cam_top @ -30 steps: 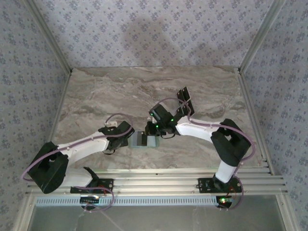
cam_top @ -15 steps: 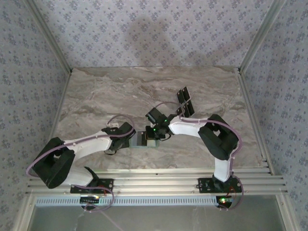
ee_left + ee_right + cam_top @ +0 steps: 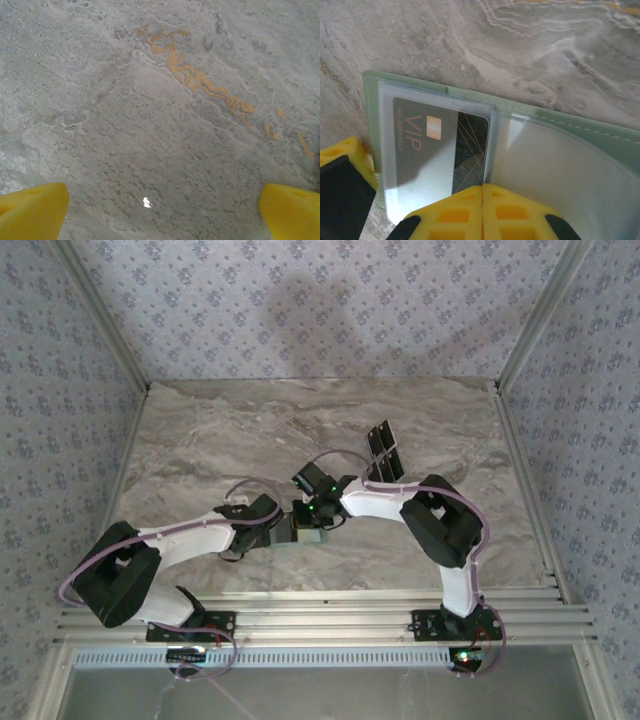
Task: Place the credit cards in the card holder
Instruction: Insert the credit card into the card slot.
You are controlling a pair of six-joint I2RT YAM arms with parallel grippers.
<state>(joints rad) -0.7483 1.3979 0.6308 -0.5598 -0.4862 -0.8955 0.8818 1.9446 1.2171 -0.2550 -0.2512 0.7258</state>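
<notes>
Two pincers meet mid-bench. Right pincer (image 3: 482, 212): fingers pressed together, tips down over the middle of the open holder (image 3: 600, 135); nothing seen between them. Just beyond the tips and to their left, a VIP card (image 3: 440, 145) sits inside a clear sleeve. Left pincer (image 3: 162, 215): fingers wide apart, bare bench (image 3: 165, 100) between them, holder just to its right. A dark object stands on the bench well beyond the right pincer.

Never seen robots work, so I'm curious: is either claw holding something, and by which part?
Nothing visibly held. The right gripper is shut, tips at the clear sleeve of the card holder; the left gripper is open over the table.
</notes>
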